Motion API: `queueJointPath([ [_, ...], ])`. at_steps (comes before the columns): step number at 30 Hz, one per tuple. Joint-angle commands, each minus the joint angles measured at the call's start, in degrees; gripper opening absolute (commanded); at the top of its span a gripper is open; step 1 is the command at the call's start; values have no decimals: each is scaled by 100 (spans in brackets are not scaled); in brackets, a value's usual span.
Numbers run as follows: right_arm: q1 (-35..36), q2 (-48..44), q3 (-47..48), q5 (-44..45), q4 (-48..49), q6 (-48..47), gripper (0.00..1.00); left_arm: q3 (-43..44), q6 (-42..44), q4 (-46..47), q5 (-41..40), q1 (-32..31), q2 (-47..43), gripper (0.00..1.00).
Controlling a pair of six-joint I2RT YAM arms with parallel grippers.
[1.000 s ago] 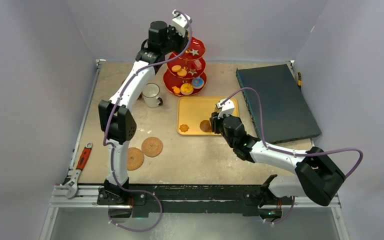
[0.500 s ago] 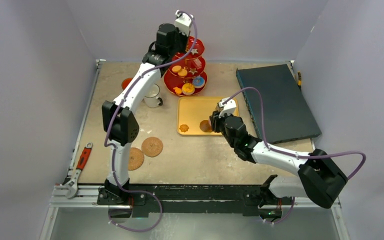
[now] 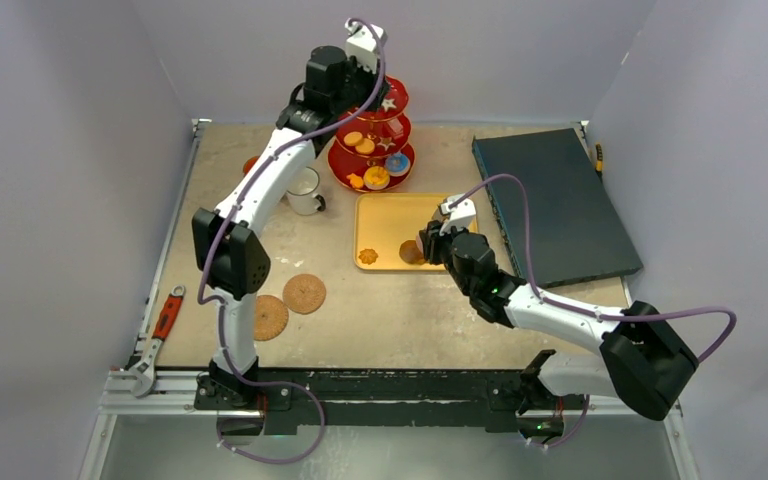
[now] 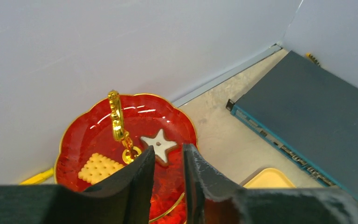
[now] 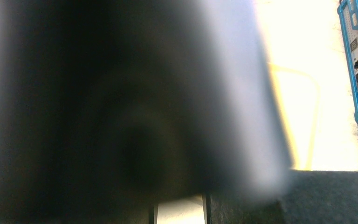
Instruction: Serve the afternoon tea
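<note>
The red three-tier stand point(image 3: 372, 140) stands at the back and holds several pastries. In the left wrist view its top tier point(image 4: 88, 135) carries the gold handle point(image 4: 116, 116), a white star biscuit point(image 4: 160, 144) and a square yellow biscuit point(image 4: 98, 167). My left gripper point(image 4: 168, 151) hovers just above that tier point(image 3: 365, 90), jaws slightly apart and empty. My right gripper point(image 3: 422, 250) is well above the yellow tray point(image 3: 380, 215), closed on something, over a brown round biscuit point(image 3: 409, 252); a dark blur fills the right wrist view. The white mug point(image 3: 302, 190) stands left of the stand. The orange mug point(image 3: 251, 165) is mostly hidden by my left arm.
A small orange biscuit point(image 3: 367, 256) lies on the tray's front left. Two round woven discs point(image 3: 304, 293) lie near the left arm. A dark blue flat box point(image 3: 555, 205) fills the right side. A red-handled wrench point(image 3: 160, 330) lies at the front left edge.
My left gripper has shifted slightly over the stand's top tier. My right gripper has stayed above the brown biscuit on the tray.
</note>
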Motion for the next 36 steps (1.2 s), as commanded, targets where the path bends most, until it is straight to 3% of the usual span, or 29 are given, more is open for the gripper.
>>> queueJointPath([
  [1, 27, -160, -33, 8, 251, 105, 33, 252, 30, -32, -185, 66, -446, 43],
  [3, 22, -164, -31, 7, 240, 101, 33, 256, 49, 5, -402, 159, -495, 71],
  [4, 22, -163, -35, 11, 240, 103, 33, 256, 37, 48, -390, 223, -506, 78],
  [7, 21, -143, -31, 7, 257, 106, 33, 315, -35, 202, 42, 430, -416, 90],
  [11, 22, -119, 3, 29, 260, 109, 33, 801, -148, 4, 677, 602, 41, 95],
  [22, 22, -115, -13, 96, 216, 152, 33, 1235, -463, 312, 1249, 617, 599, 65],
  [29, 22, -107, -30, 62, 198, 151, 33, 1294, -453, 306, 885, 521, 798, 51],
  [33, 23, -88, -39, 52, 213, 169, 33, 1301, -429, 348, 486, 421, 879, 27],
  [36, 23, -48, -41, 35, 238, 181, 33, 1310, -385, 373, 90, 366, 920, 2],
])
